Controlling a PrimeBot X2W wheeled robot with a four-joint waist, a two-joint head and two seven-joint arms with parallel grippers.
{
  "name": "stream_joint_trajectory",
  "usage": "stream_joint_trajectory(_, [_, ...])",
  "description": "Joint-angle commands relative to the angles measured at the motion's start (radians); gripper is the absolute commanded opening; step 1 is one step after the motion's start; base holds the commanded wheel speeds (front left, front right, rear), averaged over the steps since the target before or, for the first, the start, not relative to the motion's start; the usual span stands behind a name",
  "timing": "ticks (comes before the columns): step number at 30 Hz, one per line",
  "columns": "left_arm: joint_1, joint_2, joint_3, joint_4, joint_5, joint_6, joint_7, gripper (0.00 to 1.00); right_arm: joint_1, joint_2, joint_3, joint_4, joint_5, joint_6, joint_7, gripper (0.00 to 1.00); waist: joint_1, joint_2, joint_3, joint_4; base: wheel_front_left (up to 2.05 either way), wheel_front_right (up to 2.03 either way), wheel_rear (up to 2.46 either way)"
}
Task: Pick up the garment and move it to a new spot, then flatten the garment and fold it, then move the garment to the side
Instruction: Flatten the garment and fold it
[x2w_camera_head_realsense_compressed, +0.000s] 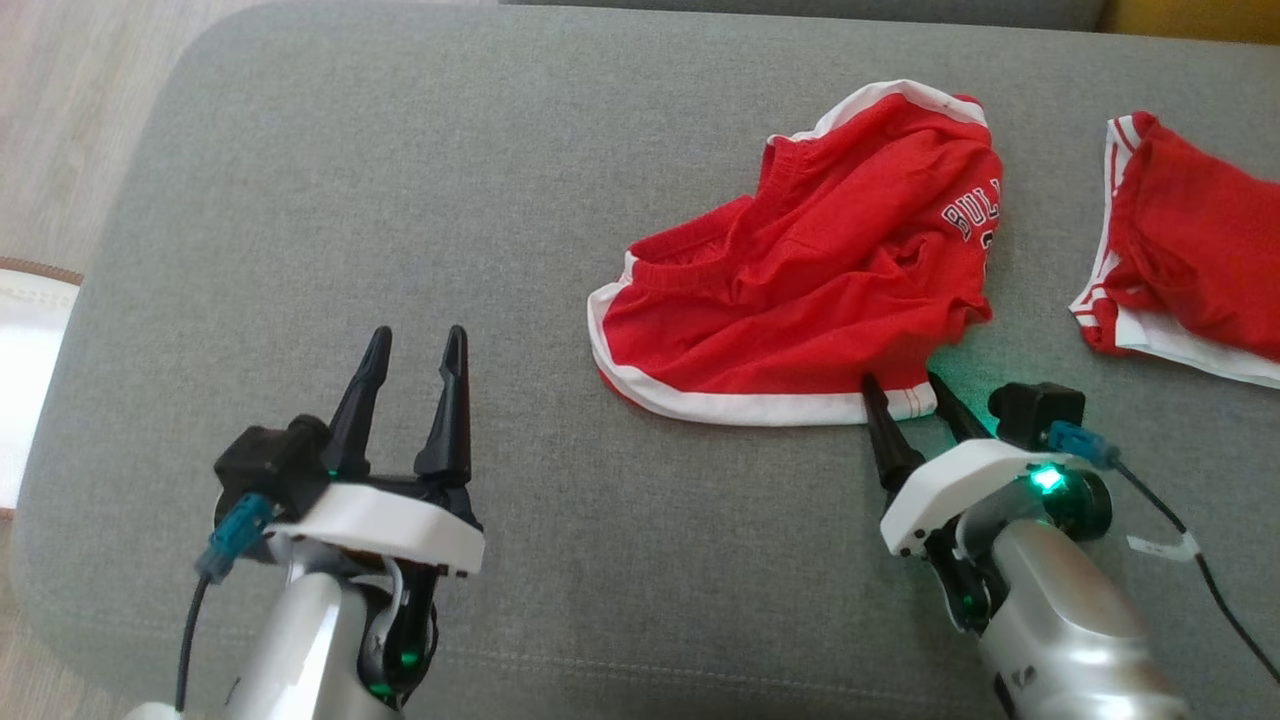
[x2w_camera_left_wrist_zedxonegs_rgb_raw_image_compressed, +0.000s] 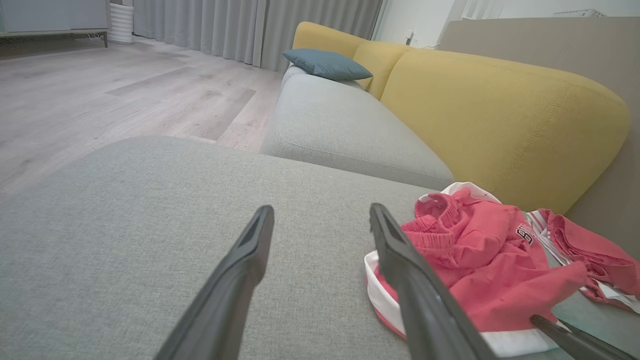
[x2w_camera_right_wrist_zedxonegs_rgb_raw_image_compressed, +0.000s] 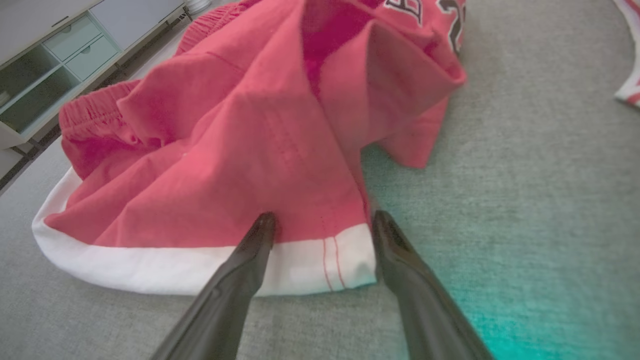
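Now, two dark-fingered arms sit low over a grey cushion (x2w_camera_head_realsense_compressed: 400, 180). The right end effector (x2w_camera_head_realsense_compressed: 902, 380) has its fingers spread apart, clamped on nothing. Its tips reach the near white hem of the garment (x2w_camera_head_realsense_compressed: 800, 290), a crumpled pair of red shorts with white trim and dark lettering. In the right wrist view, one fingertip (x2w_camera_right_wrist_zedxonegs_rgb_raw_image_compressed: 262, 225) lies over the white hem band, and the other sits just beside the hem's corner, over the cushion. The rest of the garment lies bunched ahead of that end effector, stretching forward and to its left. The left end effector (x2w_camera_head_realsense_compressed: 418, 332) also has its fingers apart and holds nothing, hovering over bare grey fabric, with the garment well to its right. A second red and white garment (x2w_camera_head_realsense_compressed: 1190, 270) lies ahead and to the right of the right end effector, apart from the first. Beyond the left end effector are a yellow sofa back (x2w_camera_left_wrist_zedxonegs_rgb_raw_image_compressed: 500, 110) and a blue pillow (x2w_camera_left_wrist_zedxonegs_rgb_raw_image_compressed: 327, 64).
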Motion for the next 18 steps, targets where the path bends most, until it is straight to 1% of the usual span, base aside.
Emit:
stream_joint_trajectory(1, [-0.039,0.009,0.028,-0.032,0.001,0.008,-0.012,1.0,-0.015,0.007,0.033,0.003,0.008,0.003,-0.003,0.38,0.0,0.0,0.0,0.0,0.0,0.0,0.0])
stream_joint_trajectory(2, [-0.04,0.009,0.029,-0.032,0.001,0.008,-0.012,1.0,-0.019,0.007,0.038,0.011,0.012,0.003,-0.006,0.0,0.0,0.0,0.0,0.0,0.0,0.0,0.0])
stream_joint_trajectory(5, [-0.041,0.009,0.036,-0.032,0.001,0.009,-0.012,1.0,-0.028,0.007,0.06,0.027,0.025,0.003,-0.016,0.0,0.0,0.0,0.0,-0.006,0.0,0.0,0.0])
stream_joint_trajectory(9, [-0.039,0.009,0.043,-0.033,0.002,0.011,-0.012,1.0,-0.042,0.007,0.03,0.055,0.027,0.003,-0.046,0.0,0.0,0.0,-0.006,-0.019,0.0,0.0,0.0])
stream_joint_trajectory(14, [-0.031,0.009,0.049,-0.034,0.003,0.012,-0.012,1.0,-0.046,0.005,-0.073,0.079,0.009,0.003,-0.076,0.0,0.0,0.0,-0.022,-0.042,0.0,0.0,0.0])
stream_joint_trajectory(18, [-0.023,0.009,0.057,-0.035,0.005,0.011,-0.012,1.0,-0.026,-0.024,-0.171,0.064,-0.021,0.003,-0.088,0.0,0.0,0.0,-0.036,-0.067,0.0,0.0,0.0])
